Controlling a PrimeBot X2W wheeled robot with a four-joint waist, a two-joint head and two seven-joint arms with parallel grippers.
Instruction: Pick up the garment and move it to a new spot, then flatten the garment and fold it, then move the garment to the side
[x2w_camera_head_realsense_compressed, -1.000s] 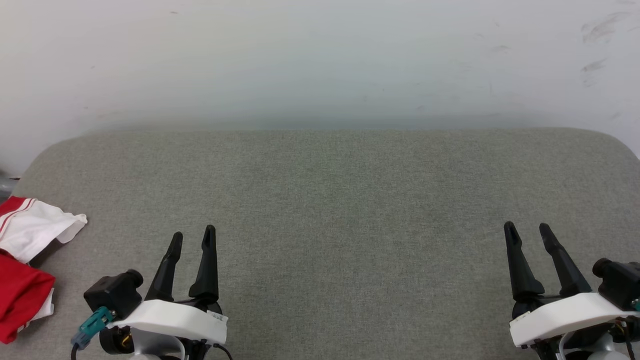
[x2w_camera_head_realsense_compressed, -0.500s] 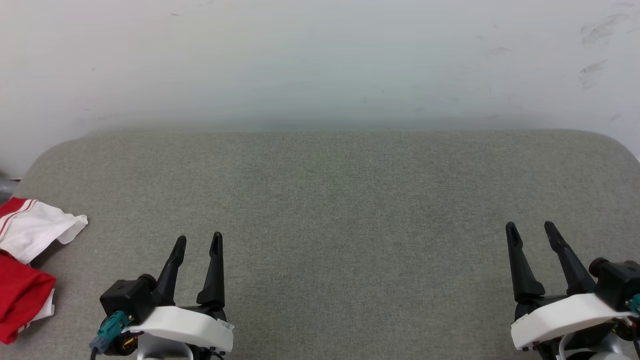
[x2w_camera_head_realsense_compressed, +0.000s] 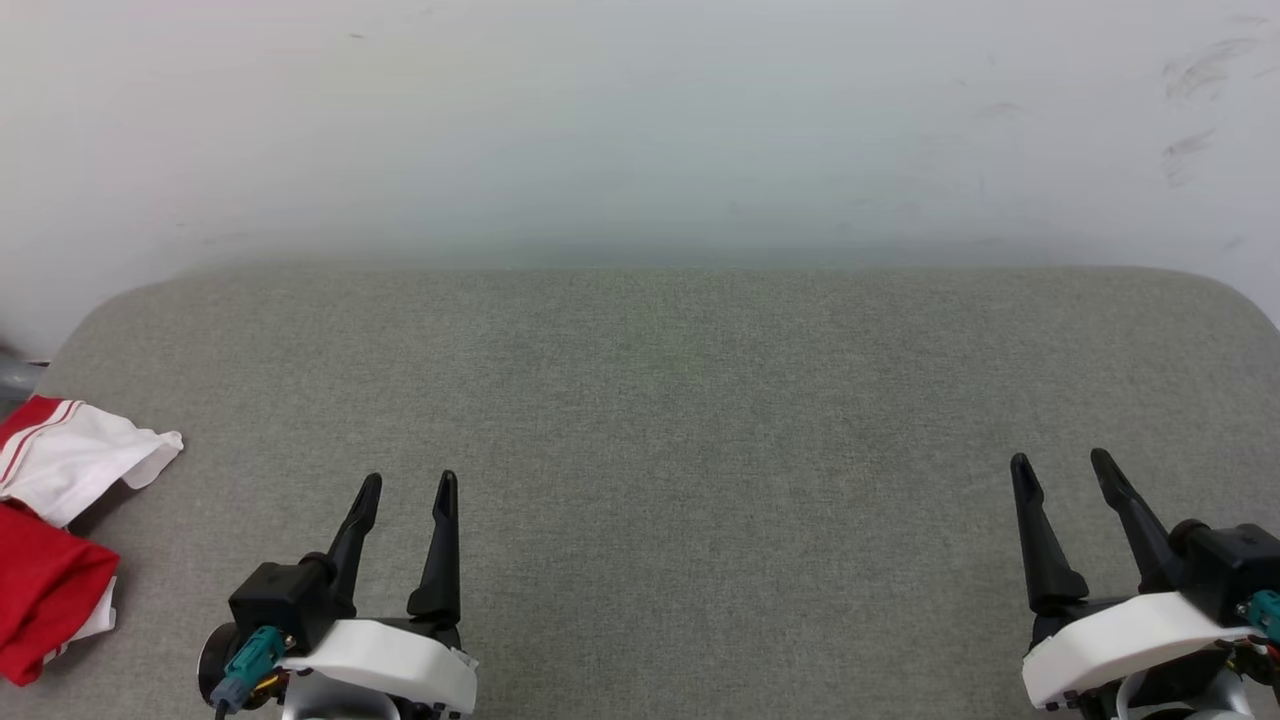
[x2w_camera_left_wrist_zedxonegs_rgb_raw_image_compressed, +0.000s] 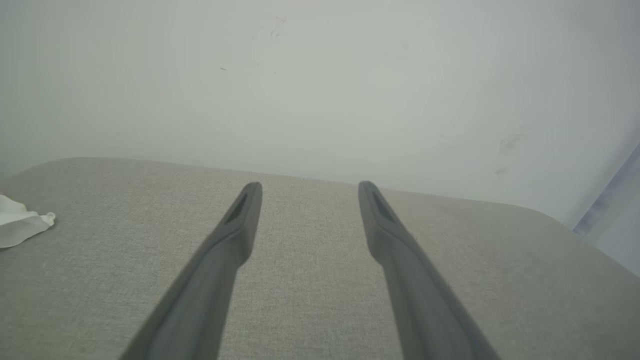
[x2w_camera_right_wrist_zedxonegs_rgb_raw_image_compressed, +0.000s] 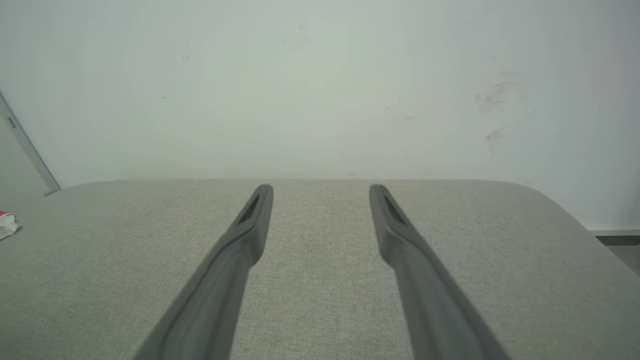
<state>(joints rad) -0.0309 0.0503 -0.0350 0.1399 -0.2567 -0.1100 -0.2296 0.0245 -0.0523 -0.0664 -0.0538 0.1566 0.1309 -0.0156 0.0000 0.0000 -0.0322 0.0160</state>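
I'm seeing the shirt (x2w_camera_head_realsense_compressed: 50, 585) lying crumpled at the bench's (x2w_camera_head_realsense_compressed: 700, 400) left edge, left gripper (x2w_camera_head_realsense_compressed: 410, 483) and right gripper (x2w_camera_head_realsense_compressed: 1060, 462) hovering over the front edge, both fingers spreading wide, gripping nothing

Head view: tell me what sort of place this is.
Probably a bare indoor test or lab workspace: a grey fabric-covered pad with rounded corners serves as worktop before a plain white scuffed wall, with one crumpled red-and-white garment at its left edge.
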